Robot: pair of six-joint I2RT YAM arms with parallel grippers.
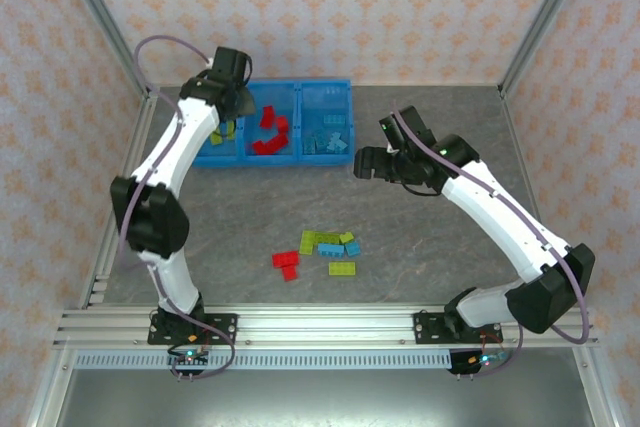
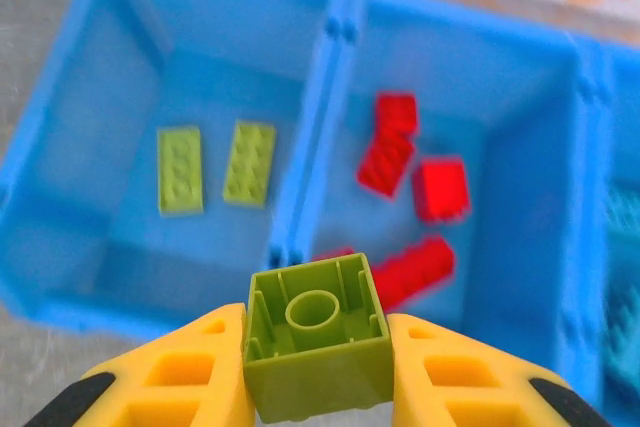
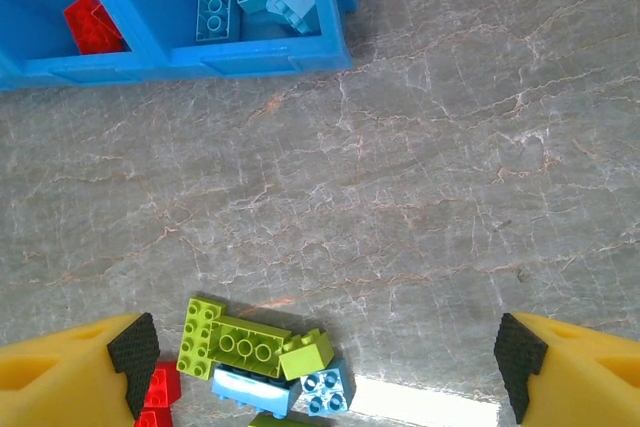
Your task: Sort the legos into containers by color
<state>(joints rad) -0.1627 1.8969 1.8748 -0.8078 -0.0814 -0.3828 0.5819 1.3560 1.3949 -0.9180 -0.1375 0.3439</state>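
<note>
Nearest, beyond the arm bases: loose legos [image 1: 322, 250] clustered on the grey marbled table [image 1: 450, 237], lime green, light blue and red, several touching, the red ones [image 1: 287, 263] at the pile's left edge. Next, the right gripper [image 3: 327, 359]: fingers spread wide, holding nothing, hovering between the pile and the tray, off the tray's right end. Farther, the left gripper [image 2: 316, 377]: yellow fingers clamped on a lime green brick [image 2: 318, 332], hollow underside toward the wrist camera, held above the tray's left end. Farthest, the blue bin tray [image 1: 300, 83]: left compartment, two lime green bricks [image 2: 180, 169] lying flat; middle, red bricks [image 2: 415, 187]; right, light blue bricks [image 3: 218, 2].
</note>
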